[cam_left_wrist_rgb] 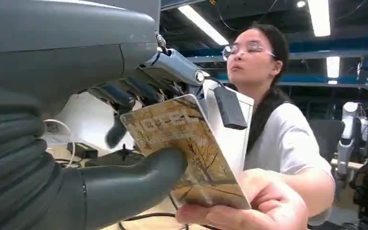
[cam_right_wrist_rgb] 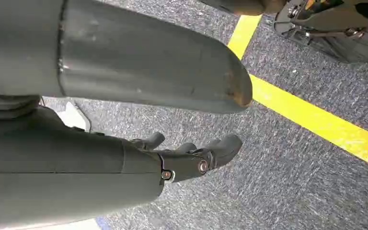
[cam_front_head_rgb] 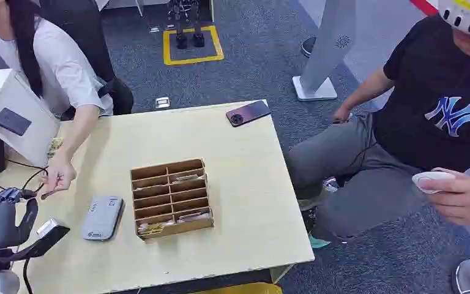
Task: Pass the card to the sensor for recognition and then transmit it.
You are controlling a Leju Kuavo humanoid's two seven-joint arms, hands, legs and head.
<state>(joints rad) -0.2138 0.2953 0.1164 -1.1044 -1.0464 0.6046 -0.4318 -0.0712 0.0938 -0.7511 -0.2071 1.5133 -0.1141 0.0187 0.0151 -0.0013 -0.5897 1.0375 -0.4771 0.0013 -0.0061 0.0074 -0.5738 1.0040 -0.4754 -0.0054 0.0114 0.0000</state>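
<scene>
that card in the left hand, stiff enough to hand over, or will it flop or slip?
Probably stiff: the card juts flat past the left hand without sagging. Likely light, since it looks thin. It may slip: its printed face looks smooth, and the thumb pins just one part of it. The person's hand is already under its far end, so a drop seems unlikely.

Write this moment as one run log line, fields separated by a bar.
phase: handover | left hand: holds card | person's hand: under card | right hand: hangs over floor, holds nothing | sensor: on table
</scene>
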